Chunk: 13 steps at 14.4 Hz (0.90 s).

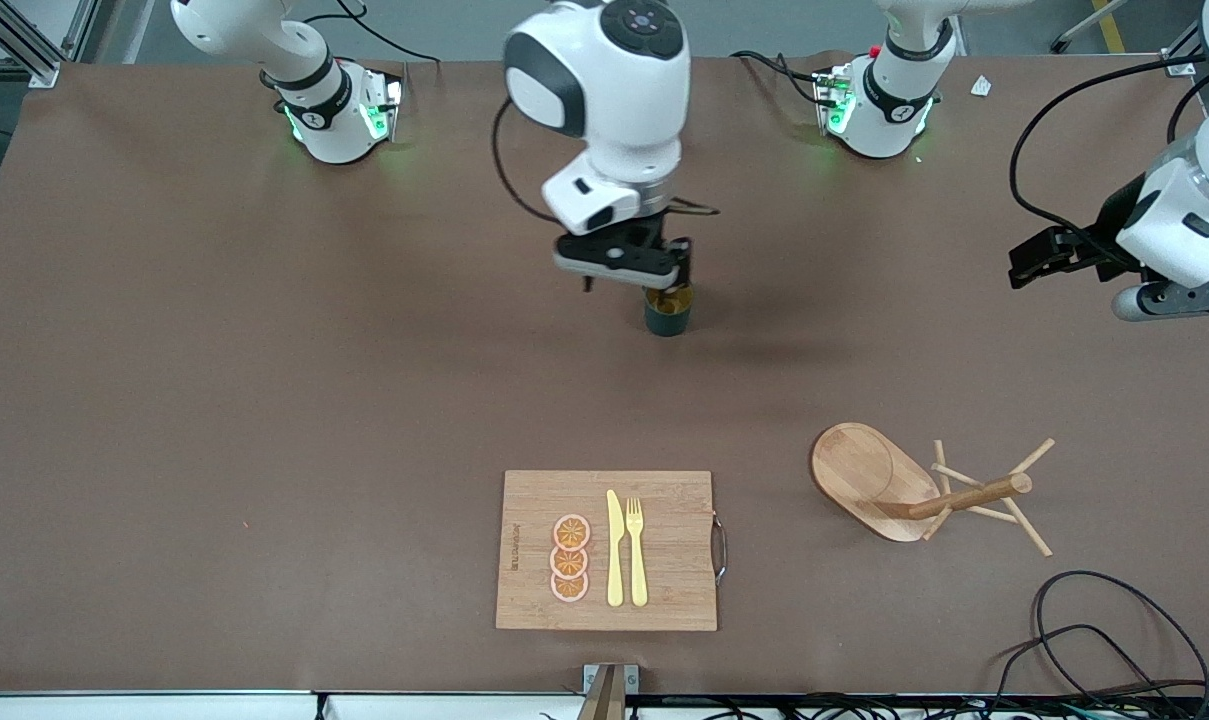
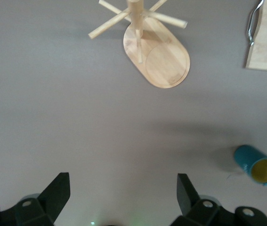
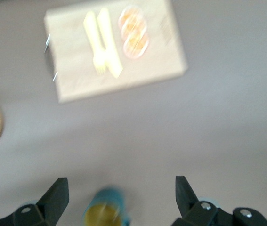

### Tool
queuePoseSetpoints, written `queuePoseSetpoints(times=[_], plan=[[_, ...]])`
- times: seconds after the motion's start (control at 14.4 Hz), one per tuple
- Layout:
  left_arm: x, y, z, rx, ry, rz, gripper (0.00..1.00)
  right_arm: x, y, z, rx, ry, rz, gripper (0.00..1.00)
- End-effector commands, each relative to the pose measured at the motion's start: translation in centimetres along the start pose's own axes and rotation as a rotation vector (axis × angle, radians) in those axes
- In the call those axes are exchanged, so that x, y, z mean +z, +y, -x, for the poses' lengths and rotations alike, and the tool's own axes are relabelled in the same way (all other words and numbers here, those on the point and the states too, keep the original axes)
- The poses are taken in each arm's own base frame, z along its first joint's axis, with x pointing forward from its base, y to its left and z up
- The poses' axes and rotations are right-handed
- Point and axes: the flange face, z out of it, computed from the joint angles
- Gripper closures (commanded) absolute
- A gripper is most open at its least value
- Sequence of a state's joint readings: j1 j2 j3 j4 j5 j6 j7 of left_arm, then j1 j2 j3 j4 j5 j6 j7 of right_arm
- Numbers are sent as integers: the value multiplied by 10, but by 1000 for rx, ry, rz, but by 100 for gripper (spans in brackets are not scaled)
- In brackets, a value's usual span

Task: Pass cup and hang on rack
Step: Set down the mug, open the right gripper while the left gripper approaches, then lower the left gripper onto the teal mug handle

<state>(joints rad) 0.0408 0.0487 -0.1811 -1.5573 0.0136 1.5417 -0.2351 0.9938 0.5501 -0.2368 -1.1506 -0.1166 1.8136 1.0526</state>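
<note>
The cup is taken as the landmark. It is seen standing upright on the brown table, near the middle, with its yellow inside turned up.

The right gripper is being moved high above the cup, a little toward the right arm's end of the table. Its fingers are spread wide apart, and nothing is clamped between them. In the right wrist view the cup is seen between the two dark fingers, closer to one of them than to the other, and it is not touched by either.

The left gripper is held in the air, well apart from the cup, toward the left arm's end of the table, where the left arm is moving. Its fingers are also spread apart and empty. From the left wrist view the cup is seen off to one side, not between those fingers.

The rack is found nearer to the front camera than the cup, toward the left arm's end; it stands on its oval base.

The cutting board is found nearer to the front camera than the cup. On it a yellow knife, a yellow fork and three orange slices are laid.
</note>
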Motion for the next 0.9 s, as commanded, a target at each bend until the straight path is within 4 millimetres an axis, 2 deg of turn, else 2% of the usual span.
queuePoseSetpoints(times=[0.0,0.14,0.21,0.35,0.42,0.48,0.55,0.69,0.83], plan=[[-6,39,9,-43,33,4,0,-16,76,-78,-96,20,46,0],[-2,69,15,-87,51,9,0,-10,131,-135,-159,16,71,0],[2,87,21,-115,49,5,0,-4,161,-163,-132,15,85,0],[14,127,37,-165,61,-8,0,5,219,-208,-130,6,110,0],[26,153,48,-193,67,-14,0,4,241,-222,-196,6,118,0],[34,180,62,-222,95,-26,0,5,271,-241,-271,2,126,0],[39,200,73,-264,121,-43,0,5,295,-255,-311,1,131,0],[60,244,95,-308,145,-89,0,0,333,-273,-321,-4,132,0],[84,284,116,-354,179,-131,0,-30,381,-287,-265,9,48,0]])
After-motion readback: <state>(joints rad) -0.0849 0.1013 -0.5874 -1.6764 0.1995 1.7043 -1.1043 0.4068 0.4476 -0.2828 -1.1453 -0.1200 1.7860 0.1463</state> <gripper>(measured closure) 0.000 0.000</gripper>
